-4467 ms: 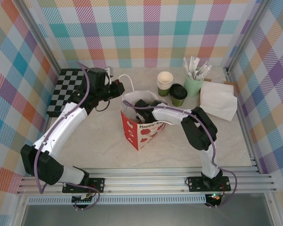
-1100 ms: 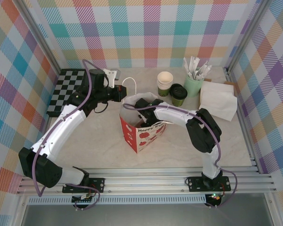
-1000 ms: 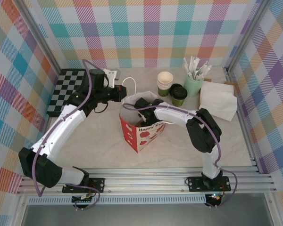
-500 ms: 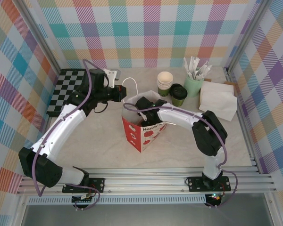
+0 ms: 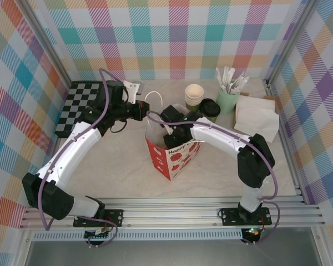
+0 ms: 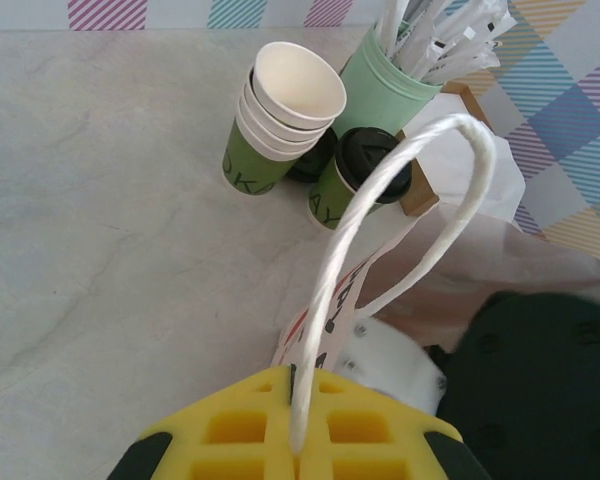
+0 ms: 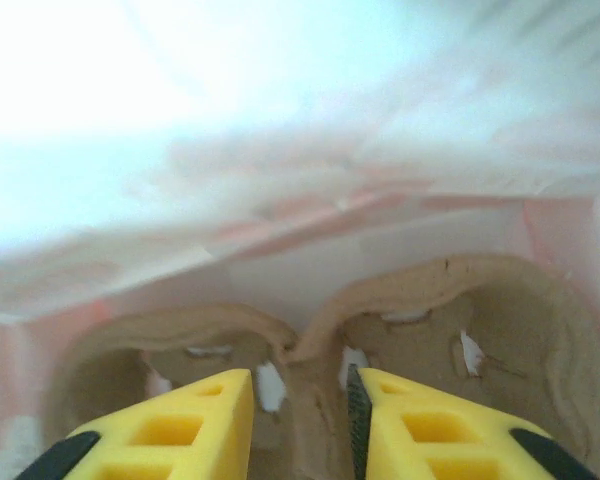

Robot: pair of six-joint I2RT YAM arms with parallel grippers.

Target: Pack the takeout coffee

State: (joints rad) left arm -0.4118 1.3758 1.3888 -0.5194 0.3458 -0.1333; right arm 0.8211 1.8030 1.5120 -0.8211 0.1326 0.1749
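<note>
Along the left edge of the tabletop, a pale stone-look slab with faint grey veining, lies a flat black-and-white checkered mat. Just right of it the left gripper reaches across. Its ribbed yellow jaws are clenched on the rope handle, a twisted white cord arching in a smooth loop from the gift bag. That bag is glossy paper, white with red fruit and a printed greeting (only part of the lettering reads). It stands upright near the middle with its mouth open.

The right arm bends down into the bag. Inside, the right gripper has its jaws released, a narrow gap between them and nothing pinched. Below them is a brown moulded-pulp cup carrier with rough, rounded wells.

Behind the bag stands a nested stack of lidless cups, green outside and cream inside. Just beside it is the takeout coffee, a like green cup with a round black plastic lid, upright on the tabletop outside the bag. Next comes a mint tumbler bristling with white wrapped sticks, then a pile of white paper. Pastel plaid walls enclose three sides, and aluminium rails run along the near edge.
</note>
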